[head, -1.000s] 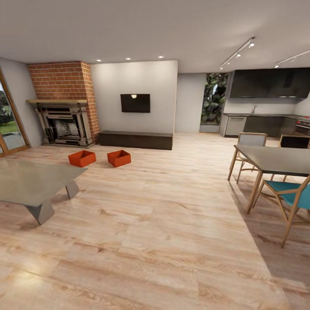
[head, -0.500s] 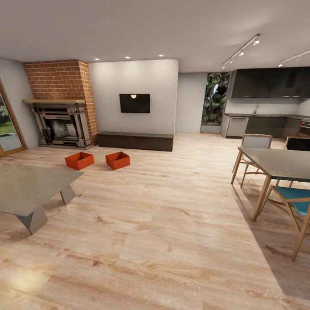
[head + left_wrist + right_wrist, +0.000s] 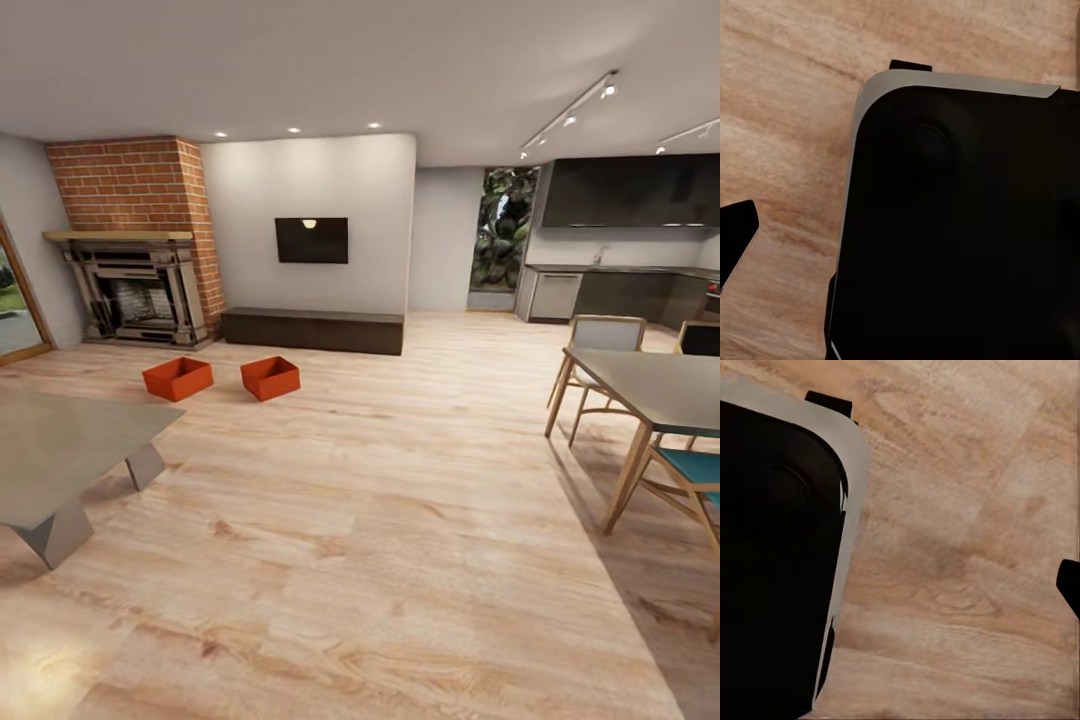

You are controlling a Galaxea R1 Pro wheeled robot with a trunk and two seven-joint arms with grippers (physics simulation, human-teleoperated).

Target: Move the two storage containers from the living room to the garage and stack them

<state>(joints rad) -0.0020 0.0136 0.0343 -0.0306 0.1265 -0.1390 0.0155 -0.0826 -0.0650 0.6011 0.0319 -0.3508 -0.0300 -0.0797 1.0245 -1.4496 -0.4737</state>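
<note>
bright, even | ceiling spotlights (image 3: 294, 131) | soft table shadows | wide-angle stretch | wrist views blurry

**Two orange-red bins by the fireplace**

Two storage containers sit upright on the light wood-plank floor (image 3: 380, 520) of the living room, just in front of the brick fireplace (image 3: 135, 250). The left container (image 3: 178, 379) lies nearer the hearth; the right container (image 3: 271, 377) sits beside it, apart (both open-topped, turned slightly askew).

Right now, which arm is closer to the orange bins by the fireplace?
Probably left. The two orange bins sit far ahead, left of centre. Both arms hang low beside the robot's dark base, nowhere near them.
</note>
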